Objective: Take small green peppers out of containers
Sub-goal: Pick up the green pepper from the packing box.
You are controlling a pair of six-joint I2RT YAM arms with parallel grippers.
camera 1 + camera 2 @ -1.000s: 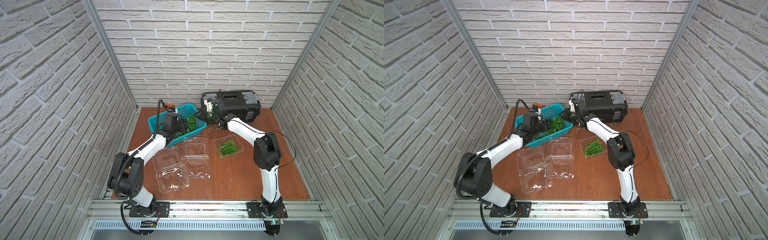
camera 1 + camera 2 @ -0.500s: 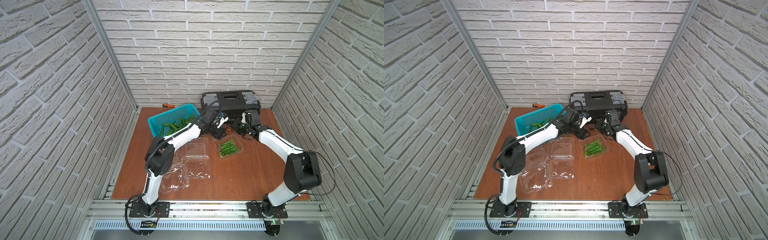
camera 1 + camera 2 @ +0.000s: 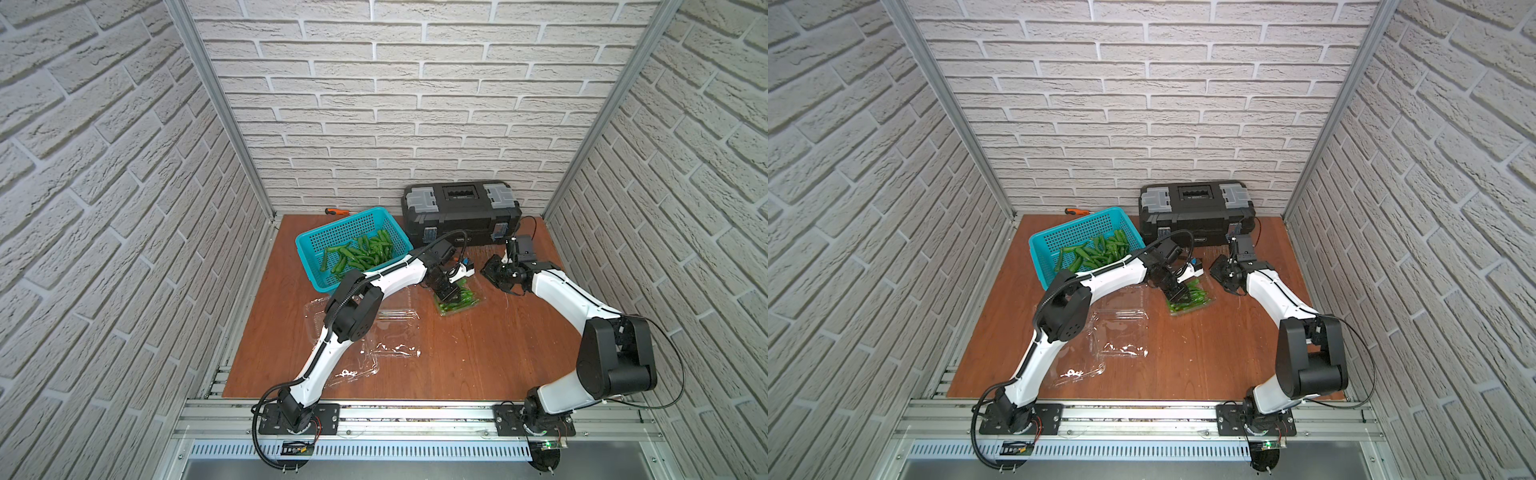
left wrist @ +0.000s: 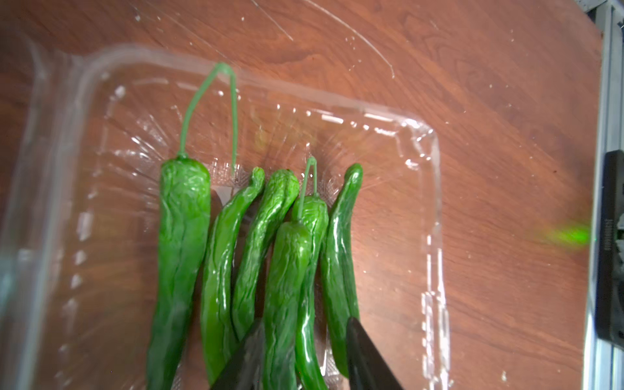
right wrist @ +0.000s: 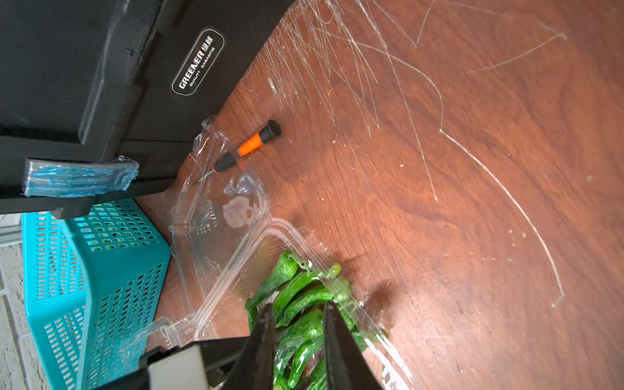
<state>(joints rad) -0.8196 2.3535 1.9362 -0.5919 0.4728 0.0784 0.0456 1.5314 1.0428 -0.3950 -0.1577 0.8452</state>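
**Pinch gently, lift straight**

The small green peppers [image 4: 287, 270] lie side by side in the open clear container [image 4: 435, 202] on the table [image 3: 478, 365]. My left pincer [image 4: 304, 322] straddles two of them, narrowed; whether it grips yet I cannot tell. I should close softly, rise straight so the stems clear the wall, then head for the teal basket [image 3: 309, 249]. My right pincer [image 5: 299, 305] hovers above, narrow and empty; it could pin the container down.
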